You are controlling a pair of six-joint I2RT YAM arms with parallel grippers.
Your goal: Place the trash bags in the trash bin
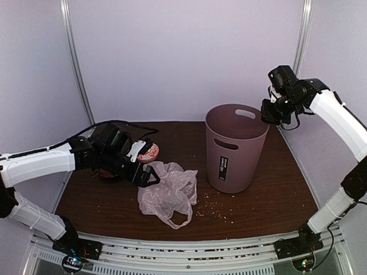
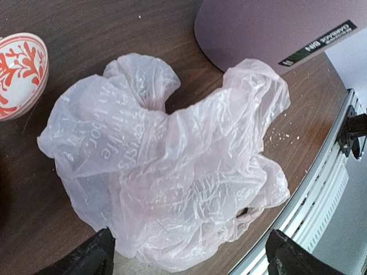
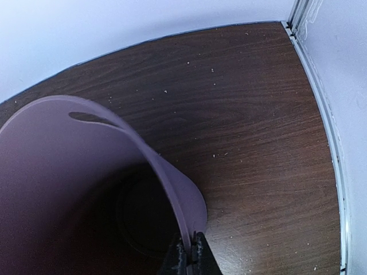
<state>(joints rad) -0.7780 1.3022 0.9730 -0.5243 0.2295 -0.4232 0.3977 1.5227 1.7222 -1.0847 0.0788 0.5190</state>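
We look down on a thin, pale pink bag [image 1: 169, 193] lying crumpled on a dark wooden table [image 1: 269, 200], low in the centre of the frame. It is just left of the bin [image 1: 235, 150] and not touching it. The mauve bin stands upright at centre right, mouth up, with a black label [image 1: 223, 168] on its side.

The left gripper [image 1: 147, 176] hangs over the bag's left edge. In its wrist view the two fingers [image 2: 86, 258] sit at the bottom corners, spread wide, holding nothing, with the bag below them. The right gripper [image 3: 190, 255] is pinched onto the bin's rim on the bin's upper right side, and the wall runs between its closed tips. We see nothing inside the bin.

A red patterned bowl [image 1: 150, 152] sits just behind the left gripper, and crumbs [image 1: 215, 213] dot the table near the bin.

We judge the bag nearly weightless, soft and slippery, so it will collapse and trail rather than hold a shape. The raised, bunched folds near its middle look the best place to pinch, because gathering several layers should stop the film sliding out. Its trailing edges could catch on the rim.
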